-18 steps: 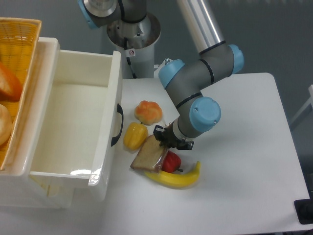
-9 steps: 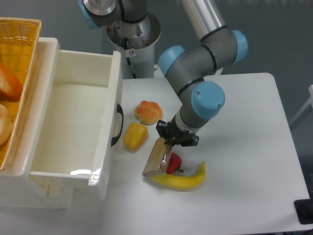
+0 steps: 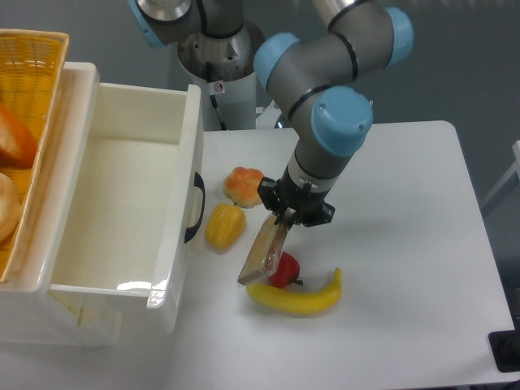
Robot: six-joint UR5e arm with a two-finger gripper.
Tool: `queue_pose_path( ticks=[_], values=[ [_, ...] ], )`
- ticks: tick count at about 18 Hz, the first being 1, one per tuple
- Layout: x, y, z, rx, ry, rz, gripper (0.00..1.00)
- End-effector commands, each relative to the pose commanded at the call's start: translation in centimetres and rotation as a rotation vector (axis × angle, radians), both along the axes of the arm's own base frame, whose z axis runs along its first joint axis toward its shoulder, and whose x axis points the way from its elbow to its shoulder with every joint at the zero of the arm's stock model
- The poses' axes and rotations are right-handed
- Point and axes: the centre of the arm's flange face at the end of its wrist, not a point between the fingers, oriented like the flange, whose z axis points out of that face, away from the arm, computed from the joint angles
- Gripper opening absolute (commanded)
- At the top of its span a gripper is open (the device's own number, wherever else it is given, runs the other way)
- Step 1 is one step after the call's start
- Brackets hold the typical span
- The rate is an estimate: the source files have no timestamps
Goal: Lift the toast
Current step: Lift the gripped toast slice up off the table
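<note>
The toast (image 3: 262,252), a thin brown slice with a darker crust, hangs tilted with its upper end clamped in my gripper (image 3: 283,218). Its lower end is above the table, in front of the red pepper (image 3: 284,269). The gripper is shut on the toast and sits below the arm's blue wrist joint (image 3: 341,120). The fingertips are mostly hidden by the slice and the gripper body.
A yellow banana (image 3: 296,297) lies just under the toast's lower end, next to the red pepper. A yellow pepper (image 3: 223,226) and a round orange-brown bun (image 3: 244,186) lie to the left. A white bin (image 3: 122,203) and a wicker basket (image 3: 28,97) fill the left side.
The gripper has risen with the toast in it. The slice went from being held low beside the red pepper to hanging tilted off the surface. The banana shifted slightly right.
</note>
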Motion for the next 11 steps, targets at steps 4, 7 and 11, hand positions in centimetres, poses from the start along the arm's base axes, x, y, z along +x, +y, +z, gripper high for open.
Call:
queue_pose_path(
  ticks=[4, 7, 11],
  values=[
    [-0.5, -1.0, 1.4, 0.015, 0.022, 0.012, 0.27],
    [-0.8, -1.4, 1.5, 0.021, 0.026, -0.006, 0.27],
    [-1.2, -2.1, 2.0, 0.025, 0.033, 0.005, 0.27]
  ],
)
